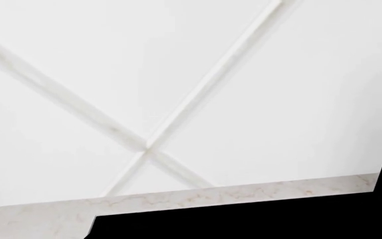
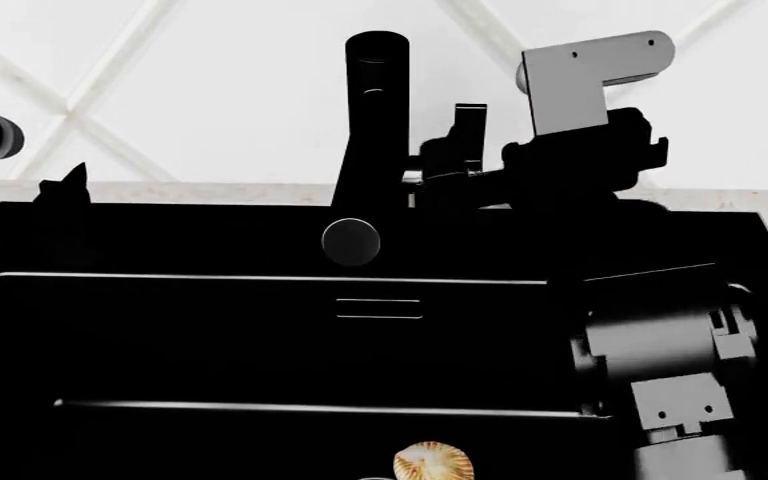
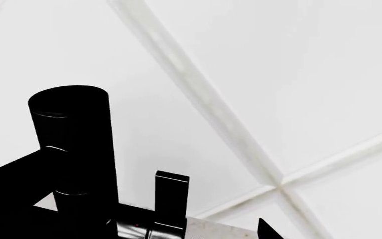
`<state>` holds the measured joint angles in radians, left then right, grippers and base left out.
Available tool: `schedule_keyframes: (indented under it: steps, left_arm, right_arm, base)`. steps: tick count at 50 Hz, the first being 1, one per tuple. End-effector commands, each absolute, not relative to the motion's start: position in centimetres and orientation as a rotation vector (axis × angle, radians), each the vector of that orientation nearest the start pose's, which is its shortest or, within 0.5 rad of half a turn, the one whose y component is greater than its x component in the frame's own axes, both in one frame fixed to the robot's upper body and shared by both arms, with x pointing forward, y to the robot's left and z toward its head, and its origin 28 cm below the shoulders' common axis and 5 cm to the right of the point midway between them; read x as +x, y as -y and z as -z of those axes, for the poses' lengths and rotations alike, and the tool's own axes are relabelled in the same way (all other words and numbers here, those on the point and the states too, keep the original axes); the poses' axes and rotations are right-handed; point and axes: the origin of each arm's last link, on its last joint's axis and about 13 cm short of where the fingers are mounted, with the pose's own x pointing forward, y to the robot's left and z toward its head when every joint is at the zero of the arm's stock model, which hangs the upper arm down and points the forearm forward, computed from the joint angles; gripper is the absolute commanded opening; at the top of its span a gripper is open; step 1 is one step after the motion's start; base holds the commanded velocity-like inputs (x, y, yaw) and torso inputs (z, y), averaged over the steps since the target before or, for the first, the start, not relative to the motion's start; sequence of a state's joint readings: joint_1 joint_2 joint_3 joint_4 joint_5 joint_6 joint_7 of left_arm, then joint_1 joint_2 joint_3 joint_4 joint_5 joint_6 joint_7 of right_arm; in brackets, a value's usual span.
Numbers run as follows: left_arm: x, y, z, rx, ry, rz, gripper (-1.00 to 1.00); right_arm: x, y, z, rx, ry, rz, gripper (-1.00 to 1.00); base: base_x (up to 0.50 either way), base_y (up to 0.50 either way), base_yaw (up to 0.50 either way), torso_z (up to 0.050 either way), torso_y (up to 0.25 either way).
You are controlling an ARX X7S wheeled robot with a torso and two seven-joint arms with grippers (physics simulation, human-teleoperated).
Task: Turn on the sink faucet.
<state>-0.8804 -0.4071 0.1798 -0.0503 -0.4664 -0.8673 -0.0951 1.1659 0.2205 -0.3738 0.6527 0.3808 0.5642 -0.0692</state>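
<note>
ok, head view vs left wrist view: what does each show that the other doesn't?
Head only: the tall matte-black cylindrical faucet column, its short side lever with the right gripper's fingers beside it, the glossy black rectangular sink basin, and a tan ribbed shell-like object at the bottom edge. Left wrist only: nothing extra. Both: the white diamond-tiled wall and the white marble-look counter.
</note>
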Motion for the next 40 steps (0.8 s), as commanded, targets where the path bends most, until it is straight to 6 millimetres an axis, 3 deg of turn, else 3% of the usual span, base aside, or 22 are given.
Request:
schedule_keyframes:
  steps: [1,30,40]
  left_arm:
    - [33.8,-27.7,-20.3,0.069,-0.101,0.028,1.0]
    - [33.6,-28.2,-19.0,0.031,-0.109,0.003,1.0]
    - [33.2,-28.9,-19.3,0.024,-0.013,0.006,1.0]
  right_arm:
    - [43.1,11.8,-20.9,-0.07,-0.142,-0.174,1.0]
    - [43.3,10.9,-21.2,-0.016,-0.192,-0.13,1.0]
    - [43.4,10.9,-21.6,-0.028,-0.183,-0.136,1.0]
  base:
    - [0.0,0.0,0.0,0.0,0.0]
    - [0.0,0.0,0.0,0.0,0.0]
    - [0.0,0.0,0.0,0.0,0.0]
